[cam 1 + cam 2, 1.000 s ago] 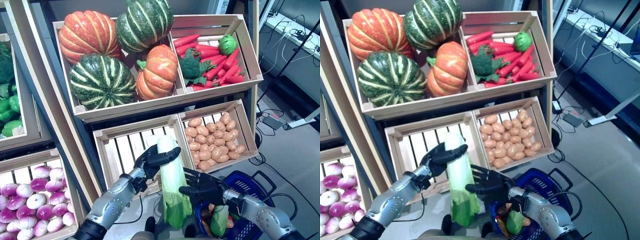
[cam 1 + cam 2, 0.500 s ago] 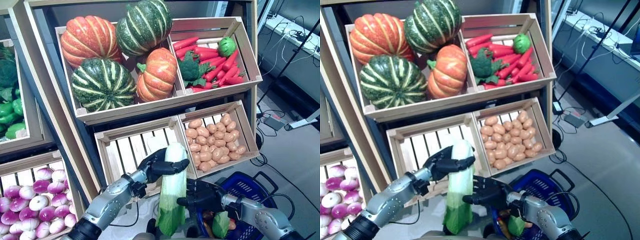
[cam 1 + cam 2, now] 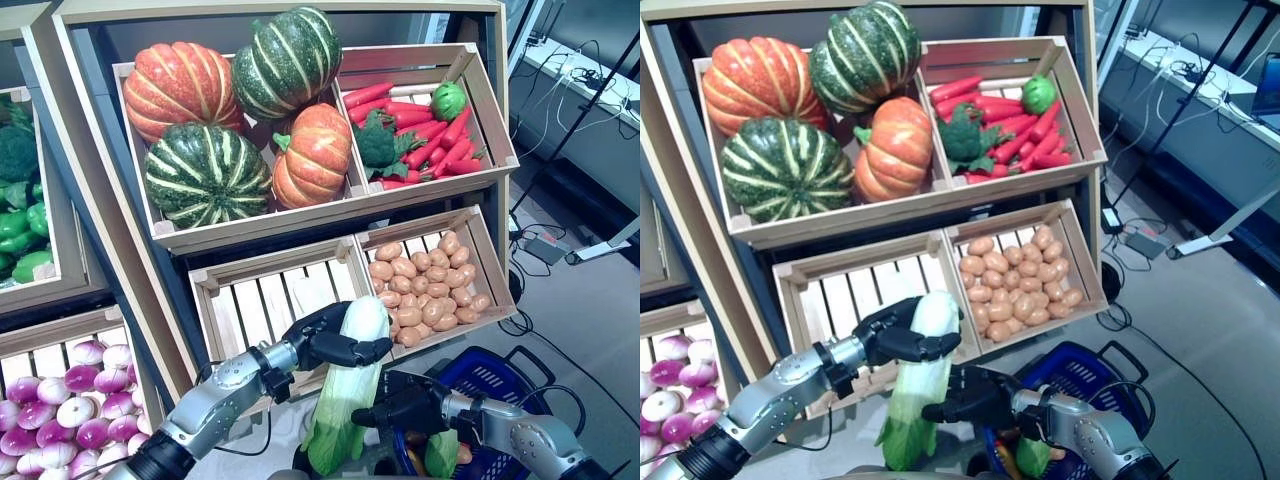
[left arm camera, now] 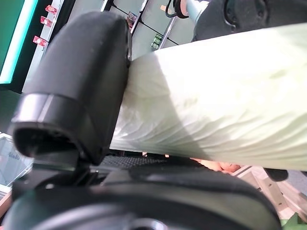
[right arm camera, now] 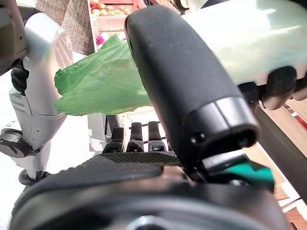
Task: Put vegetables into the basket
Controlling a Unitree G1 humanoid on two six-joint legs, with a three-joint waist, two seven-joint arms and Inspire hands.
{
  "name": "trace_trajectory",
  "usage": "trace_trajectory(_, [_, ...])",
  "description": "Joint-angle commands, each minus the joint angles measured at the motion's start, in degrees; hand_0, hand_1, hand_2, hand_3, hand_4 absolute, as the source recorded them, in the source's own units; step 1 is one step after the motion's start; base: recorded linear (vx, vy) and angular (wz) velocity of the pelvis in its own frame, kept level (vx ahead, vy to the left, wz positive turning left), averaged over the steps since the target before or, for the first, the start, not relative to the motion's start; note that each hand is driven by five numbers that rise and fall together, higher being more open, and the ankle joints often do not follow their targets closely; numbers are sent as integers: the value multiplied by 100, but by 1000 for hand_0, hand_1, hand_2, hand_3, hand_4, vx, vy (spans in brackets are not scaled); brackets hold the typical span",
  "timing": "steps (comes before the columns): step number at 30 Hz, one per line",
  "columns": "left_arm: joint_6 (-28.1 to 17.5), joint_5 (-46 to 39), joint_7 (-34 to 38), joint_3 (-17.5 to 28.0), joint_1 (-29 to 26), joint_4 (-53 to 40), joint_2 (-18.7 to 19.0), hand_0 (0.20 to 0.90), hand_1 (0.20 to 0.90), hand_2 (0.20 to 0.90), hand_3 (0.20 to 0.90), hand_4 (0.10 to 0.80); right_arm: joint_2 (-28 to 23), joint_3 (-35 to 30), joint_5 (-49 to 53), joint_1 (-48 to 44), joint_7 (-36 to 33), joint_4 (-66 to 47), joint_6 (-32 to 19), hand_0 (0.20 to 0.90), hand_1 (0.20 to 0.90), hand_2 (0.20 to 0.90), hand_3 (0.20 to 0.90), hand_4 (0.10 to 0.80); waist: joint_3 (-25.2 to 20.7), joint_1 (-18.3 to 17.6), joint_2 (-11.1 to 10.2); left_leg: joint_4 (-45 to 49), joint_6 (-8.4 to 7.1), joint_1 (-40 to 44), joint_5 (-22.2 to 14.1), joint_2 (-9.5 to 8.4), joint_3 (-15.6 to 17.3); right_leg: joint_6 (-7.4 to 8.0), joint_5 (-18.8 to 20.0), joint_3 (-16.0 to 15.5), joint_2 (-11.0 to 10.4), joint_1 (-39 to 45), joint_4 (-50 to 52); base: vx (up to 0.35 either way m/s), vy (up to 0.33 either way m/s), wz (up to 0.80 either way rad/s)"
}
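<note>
A long cabbage with a white stalk end and green leaves hangs tilted in front of the empty crate, leafy end down. My left hand is shut round its white upper end; the left wrist view shows the thumb pressed on the pale stalk. My right hand reaches in from the right against the cabbage's lower part, fingers straight and thumb beside the leaves. The blue basket sits on the floor at lower right, below the right arm, with a leafy green vegetable in it.
On the shelf stand crates of pumpkins, of carrots with broccoli and of potatoes, plus an empty slatted crate. Purple-white turnips and green peppers lie at the left. Cables run over the floor at the right.
My left hand has carried the cabbage's top to the right and a little higher, tilting its leafy end leftward. The right hand's spread fingers have drawn in against the lower stalk.
</note>
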Motion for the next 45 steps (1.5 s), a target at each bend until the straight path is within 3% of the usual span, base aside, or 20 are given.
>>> trace_trajectory(1, [-805, -1254, -478, 22, -631, -902, -625, 300, 300, 300, 300, 400, -61, 120, 224, -520, 162, -167, -147, 900, 900, 900, 900, 800, -323, 25, -100, 12, -152, 246, -404, 237, 15, 310, 426, 88, -412, -145, 38, 0, 0, 0])
trace_trajectory(13, [-511, -2681, -610, 158, -350, -794, -1164, 300, 300, 300, 300, 400, 145, 93, 665, -388, 240, -221, -158, 900, 900, 900, 900, 800, -349, 46, -107, 12, -161, 186, -396, 240, -42, 264, 418, 56, -390, -155, 4, 0, 0, 0])
trace_trajectory(39, [-251, -2948, -859, 128, -170, -720, -1471, 300, 300, 300, 300, 400, 427, 273, 664, -317, 623, -260, -50, 900, 900, 900, 900, 800, -363, 69, -77, 12, -177, 260, -440, 258, -73, 237, 348, 84, -425, -62, 1, 0, 0, 0])
trace_trajectory(45, [-195, -2932, -992, 113, -172, -689, -1482, 300, 300, 300, 300, 400, 498, 387, 737, -320, 1251, -253, 211, 900, 900, 900, 900, 800, -365, 103, -81, 12, -186, 267, -438, 257, -85, 240, 345, 60, -430, -44, 1, 0, 0, 0])
